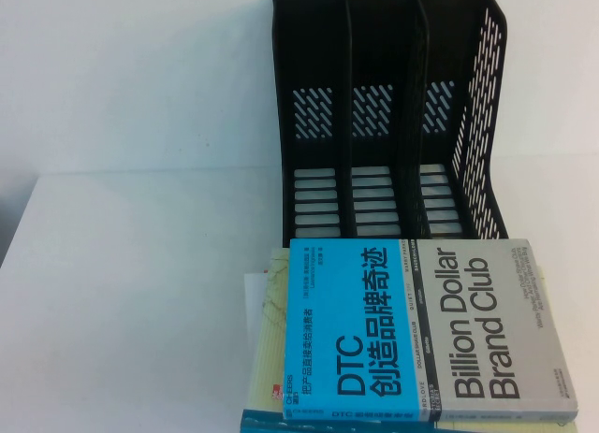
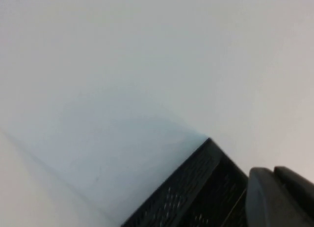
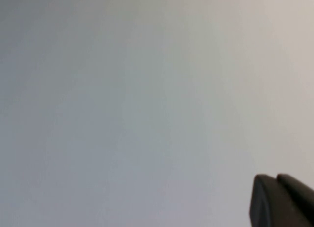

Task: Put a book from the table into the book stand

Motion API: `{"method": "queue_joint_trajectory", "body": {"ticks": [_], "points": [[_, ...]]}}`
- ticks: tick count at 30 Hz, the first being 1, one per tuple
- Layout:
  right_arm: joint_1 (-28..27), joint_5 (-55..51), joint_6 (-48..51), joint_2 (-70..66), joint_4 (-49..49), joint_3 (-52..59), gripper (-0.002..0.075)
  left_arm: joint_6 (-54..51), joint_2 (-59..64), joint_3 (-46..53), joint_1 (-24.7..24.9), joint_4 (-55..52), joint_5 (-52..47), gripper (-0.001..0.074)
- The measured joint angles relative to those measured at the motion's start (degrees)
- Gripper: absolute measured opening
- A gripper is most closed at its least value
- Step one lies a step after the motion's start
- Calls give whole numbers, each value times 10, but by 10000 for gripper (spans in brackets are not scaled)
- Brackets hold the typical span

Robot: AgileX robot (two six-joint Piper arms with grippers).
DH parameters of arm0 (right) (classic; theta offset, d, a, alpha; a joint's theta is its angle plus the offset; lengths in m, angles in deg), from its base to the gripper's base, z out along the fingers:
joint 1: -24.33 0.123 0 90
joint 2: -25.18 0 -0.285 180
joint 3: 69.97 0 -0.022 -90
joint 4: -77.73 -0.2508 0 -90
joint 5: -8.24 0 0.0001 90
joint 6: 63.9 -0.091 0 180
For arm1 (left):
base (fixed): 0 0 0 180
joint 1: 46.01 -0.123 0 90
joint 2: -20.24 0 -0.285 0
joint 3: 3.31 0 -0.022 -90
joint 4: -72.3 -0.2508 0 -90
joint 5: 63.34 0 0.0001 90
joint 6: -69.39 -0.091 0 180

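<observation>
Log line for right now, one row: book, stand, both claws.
book: flat on yellow book, before stand | stand: empty | left claw: moving, off book | right claw: moving, off book

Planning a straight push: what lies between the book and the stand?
Nothing: in the high view the book meets the stand. Left gripper and right gripper show only in wrist views.

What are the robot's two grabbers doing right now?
Left gripper: up near the book stand, holding nothing seen; closed.
Right gripper: only an edge shows against blank background; closed.
</observation>
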Motion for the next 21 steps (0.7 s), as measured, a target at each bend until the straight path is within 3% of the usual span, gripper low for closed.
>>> {"method": "queue_joint_trajectory", "body": {"ticks": [10, 16, 21], "points": [[0, -2, 0, 0, 81, -139, -3, -234, -3, -158, 0, 4, 9, -3], [0, -56, -8, -8, 156, -203, -3, -269, 19, -203, 0, 5, 5, -3], [0, -142, -29, -53, 259, -249, -3, -280, 78, -228, 0, 5, -55, -3]]}}
